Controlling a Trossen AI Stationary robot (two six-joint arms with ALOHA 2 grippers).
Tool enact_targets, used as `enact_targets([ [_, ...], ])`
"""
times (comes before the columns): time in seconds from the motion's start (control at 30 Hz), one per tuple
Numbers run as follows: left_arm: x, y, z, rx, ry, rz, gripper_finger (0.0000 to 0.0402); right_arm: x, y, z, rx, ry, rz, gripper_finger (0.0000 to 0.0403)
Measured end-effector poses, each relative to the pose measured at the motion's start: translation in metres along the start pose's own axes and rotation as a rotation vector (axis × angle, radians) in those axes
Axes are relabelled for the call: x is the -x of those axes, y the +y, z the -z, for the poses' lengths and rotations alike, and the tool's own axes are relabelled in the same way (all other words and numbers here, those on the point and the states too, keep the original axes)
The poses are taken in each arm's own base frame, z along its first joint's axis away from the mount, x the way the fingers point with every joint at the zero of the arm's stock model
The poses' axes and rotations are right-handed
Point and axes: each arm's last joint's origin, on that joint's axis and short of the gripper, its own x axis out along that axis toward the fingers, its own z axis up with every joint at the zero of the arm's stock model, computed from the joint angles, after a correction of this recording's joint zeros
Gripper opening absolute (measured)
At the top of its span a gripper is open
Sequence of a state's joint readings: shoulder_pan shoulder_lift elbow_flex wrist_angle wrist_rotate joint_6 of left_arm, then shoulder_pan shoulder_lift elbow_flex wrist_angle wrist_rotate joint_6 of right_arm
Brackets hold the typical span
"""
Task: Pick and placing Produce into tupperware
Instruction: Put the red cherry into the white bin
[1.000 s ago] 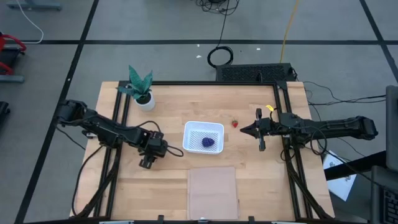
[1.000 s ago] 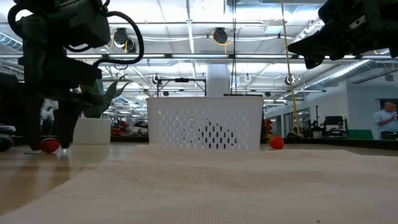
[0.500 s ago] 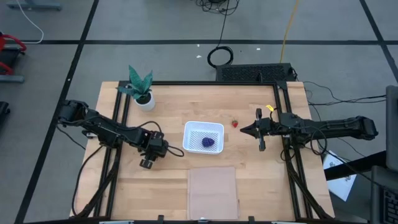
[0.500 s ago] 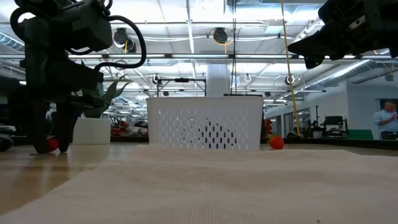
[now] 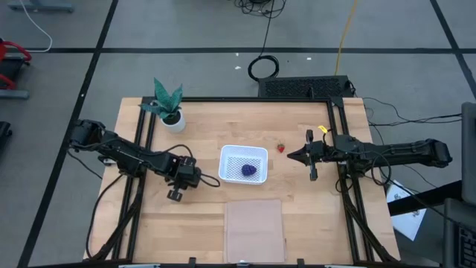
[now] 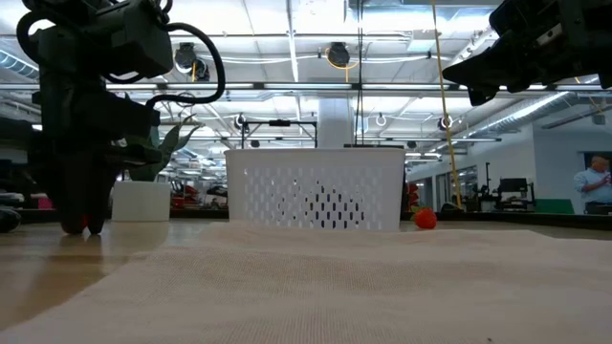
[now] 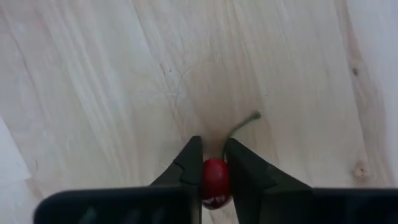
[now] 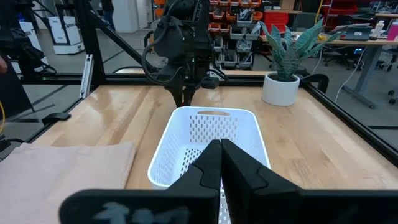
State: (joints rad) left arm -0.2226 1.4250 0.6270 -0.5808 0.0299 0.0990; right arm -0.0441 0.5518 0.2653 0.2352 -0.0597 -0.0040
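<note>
Left gripper [image 7: 213, 167] is down on the wooden table [image 5: 201, 223] now, well to the left of the white tupperware [image 5: 243, 164], and its two dark fingers [image 7: 186, 168] have closed in tight on a small red cherry [image 7: 215, 179], the green stem [image 7: 239, 126] curling out ahead of the tips. In the low view that same gripper [image 6: 84, 222] stands tall with its tips on the wood, only a sliver of red showing between them.

Inside the tupperware, near the middle of the table, sits the purple lumpy cluster [image 5: 248, 170]. Just off the container's far right corner lies a small red piece [image 5: 281, 148], alone on the bare wood; the low view catches it [image 6: 425, 219] beside the container's perforated wall [image 6: 316, 201].

Right gripper [image 5: 310, 155] hangs above the table past that red piece, toward the right edge, fingers [image 8: 208, 163] pressed together on nothing.

Around the action: a green potted plant [image 5: 169, 106] in the far left corner, and a flat beige-pink cloth [image 5: 254, 229] along the near edge, directly below the tupperware. Nothing lies between the left gripper and the container.
</note>
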Motion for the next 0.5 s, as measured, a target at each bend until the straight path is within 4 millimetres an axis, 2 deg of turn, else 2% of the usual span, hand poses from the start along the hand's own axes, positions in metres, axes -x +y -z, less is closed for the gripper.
enact_targets([
  [0.3, 0.007, 0.000, -0.003, -0.030, 0.043, -0.013, 0.0030, 0.000, 0.000, 0.000, 0.000, 0.000, 0.000, 0.0000],
  [0.5, 0.020, 0.002, -0.014, -0.064, 0.037, -0.046, 0.0007, 0.000, 0.000, 0.000, 0.000, 0.000, 0.000, 0.0000],
])
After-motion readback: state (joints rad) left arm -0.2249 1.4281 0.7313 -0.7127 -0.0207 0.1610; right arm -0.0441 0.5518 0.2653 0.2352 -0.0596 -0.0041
